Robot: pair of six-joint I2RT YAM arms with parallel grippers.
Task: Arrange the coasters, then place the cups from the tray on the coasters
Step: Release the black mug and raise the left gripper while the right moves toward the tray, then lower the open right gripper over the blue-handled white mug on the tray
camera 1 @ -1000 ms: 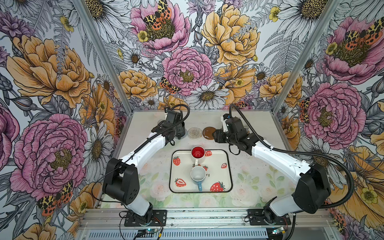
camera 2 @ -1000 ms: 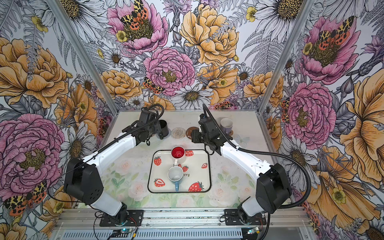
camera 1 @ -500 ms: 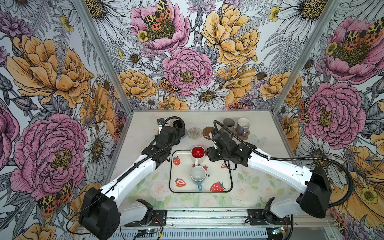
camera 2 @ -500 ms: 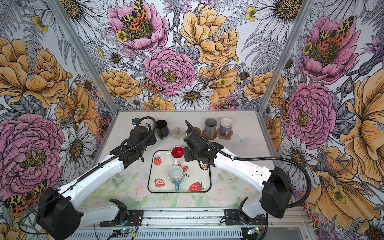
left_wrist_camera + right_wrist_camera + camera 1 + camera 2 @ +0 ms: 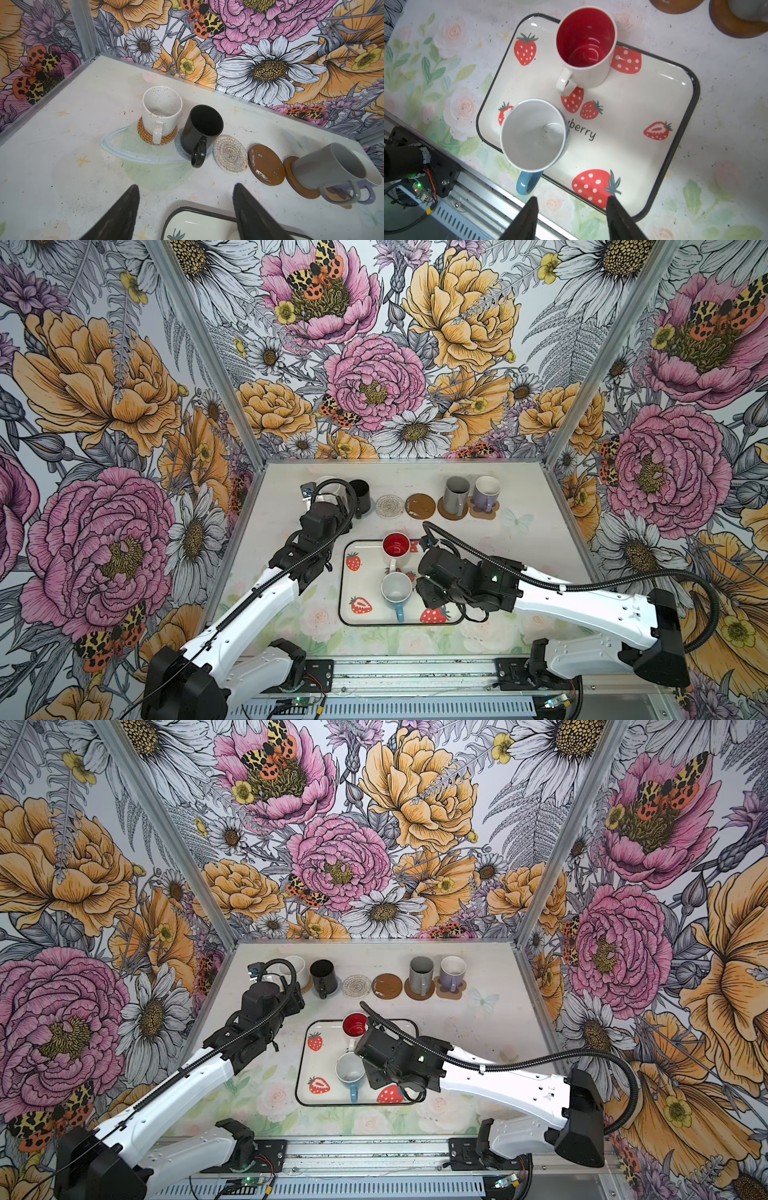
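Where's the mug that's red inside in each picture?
Top view: the red-inside mug stands at the far end of the tray.
Top view: again at the tray's far end.
Left wrist: not in it; only a tray corner shows.
Right wrist: upright on the tray, near the light blue mug.
Shared landmark: the strawberry tray.
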